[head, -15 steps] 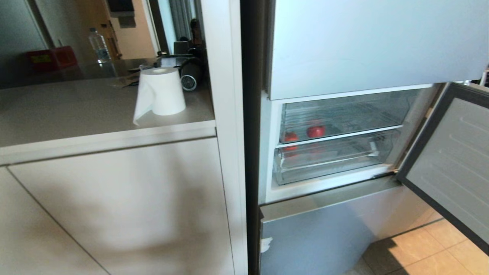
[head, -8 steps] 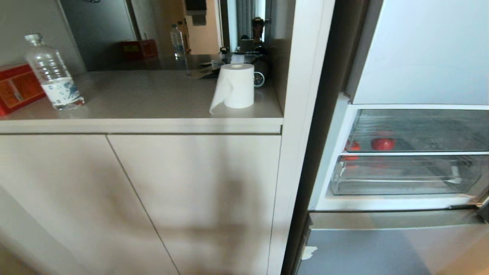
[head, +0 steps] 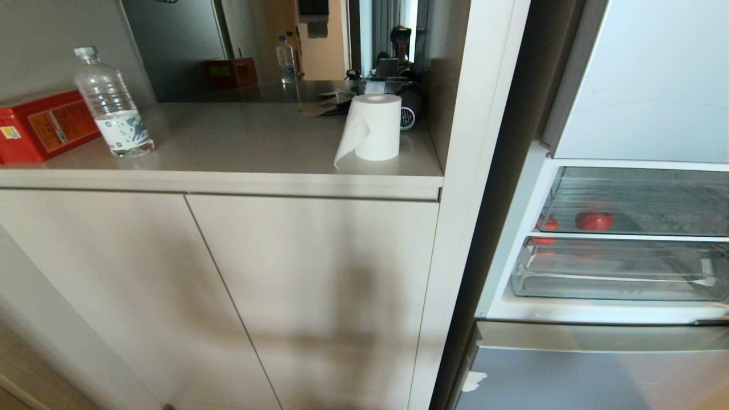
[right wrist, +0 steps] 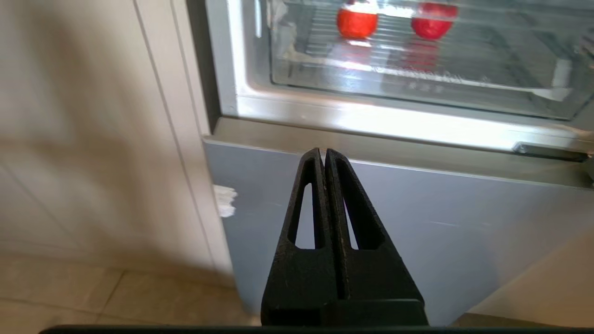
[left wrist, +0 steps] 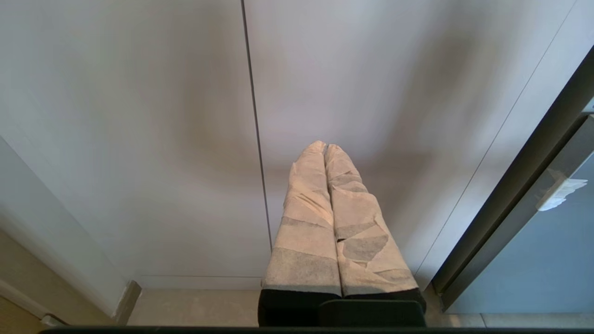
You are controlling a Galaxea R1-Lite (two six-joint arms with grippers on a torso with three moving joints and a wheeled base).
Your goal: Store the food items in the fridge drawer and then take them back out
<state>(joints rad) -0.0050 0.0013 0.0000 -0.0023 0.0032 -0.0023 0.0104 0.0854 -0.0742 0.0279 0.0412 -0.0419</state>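
Camera swung left; food items [right wrist: 357,23] beyond right hand [right wrist: 323,153].

Counter [head: 239,142] holds paper roll [head: 373,135], water bottle [head: 113,105] — red box [head: 42,124] beside.

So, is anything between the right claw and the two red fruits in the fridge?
Yes. The fruits sit behind the clear drawer front. The shut right claw hangs lower, before the grey door panel.
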